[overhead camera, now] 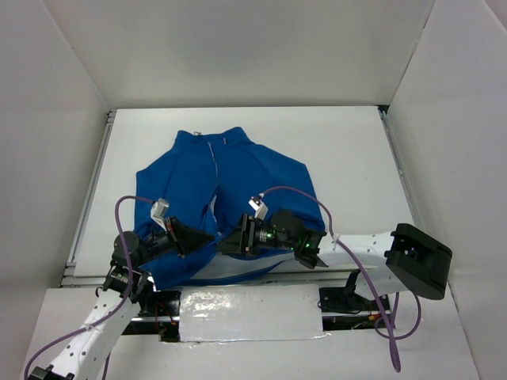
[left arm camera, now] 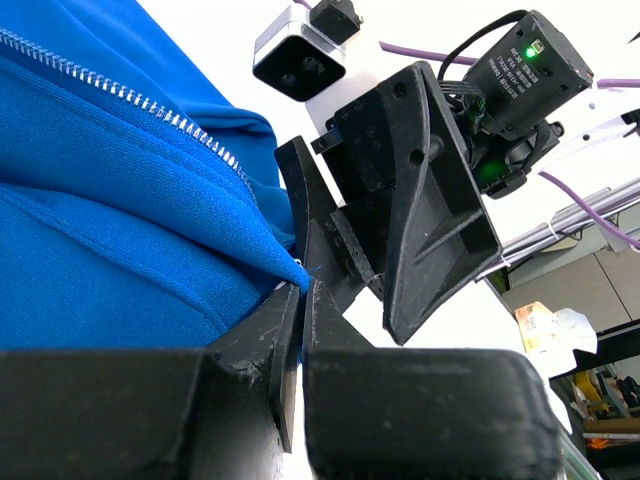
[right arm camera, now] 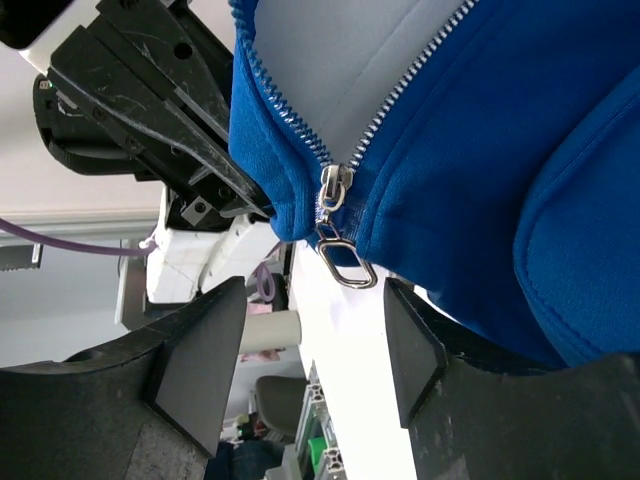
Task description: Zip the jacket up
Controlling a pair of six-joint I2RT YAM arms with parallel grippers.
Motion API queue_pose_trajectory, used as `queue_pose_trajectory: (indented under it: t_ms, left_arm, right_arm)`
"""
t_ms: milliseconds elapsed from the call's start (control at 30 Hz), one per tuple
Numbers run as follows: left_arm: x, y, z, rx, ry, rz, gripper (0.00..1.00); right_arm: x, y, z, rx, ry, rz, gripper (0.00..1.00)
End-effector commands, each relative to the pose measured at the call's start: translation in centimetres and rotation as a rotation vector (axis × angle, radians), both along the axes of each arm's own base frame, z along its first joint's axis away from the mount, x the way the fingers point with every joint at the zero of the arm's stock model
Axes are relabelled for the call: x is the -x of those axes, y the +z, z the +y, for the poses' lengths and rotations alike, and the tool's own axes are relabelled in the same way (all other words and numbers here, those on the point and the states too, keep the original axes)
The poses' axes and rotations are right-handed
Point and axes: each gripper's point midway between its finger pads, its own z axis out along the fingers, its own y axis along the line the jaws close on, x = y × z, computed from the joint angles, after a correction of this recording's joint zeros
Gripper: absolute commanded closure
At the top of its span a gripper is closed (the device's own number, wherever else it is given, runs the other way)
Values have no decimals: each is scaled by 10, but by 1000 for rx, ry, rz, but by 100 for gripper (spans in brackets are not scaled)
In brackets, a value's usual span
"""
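Jacket (overhead camera: 238,170) spread on white tabletop (overhead camera: 348,150), collar far, hem near. From above: left tool (overhead camera: 209,236) and right tool (overhead camera: 222,244) tip to tip at the hem's middle, grips hidden. From left wrist only: left tool pinched shut on the hem corner at the zipper's (left arm camera: 130,95) end. From right wrist only: right tool wide, fingers (right arm camera: 200,350) flanking the slider (right arm camera: 333,190) and hanging pull (right arm camera: 347,265), touching neither; teeth parted above the slider, pale lining (right arm camera: 340,60) between.
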Motion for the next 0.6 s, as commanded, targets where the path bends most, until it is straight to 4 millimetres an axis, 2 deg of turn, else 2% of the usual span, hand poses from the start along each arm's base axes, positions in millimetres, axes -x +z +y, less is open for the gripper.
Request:
queue_pose_trajectory:
  t_ms: [0,300,467,567]
  left_arm:
    - [3,17,0,23,-13,-81,100]
    - [3,16,-1,20,-13,-78,100]
    - [3,16,-1,21,-13,-78,100]
    - [3,16,-1,22,-13,-81,100]
  right_arm:
    - [-5,31,6,-82,-19,-74,36]
    - [-8,40,0,-97,-40,-105,50]
    - [-9,41,-3,-91,-55,-121,53]
    - [-9,42,-2,-89,-55,-122,58]
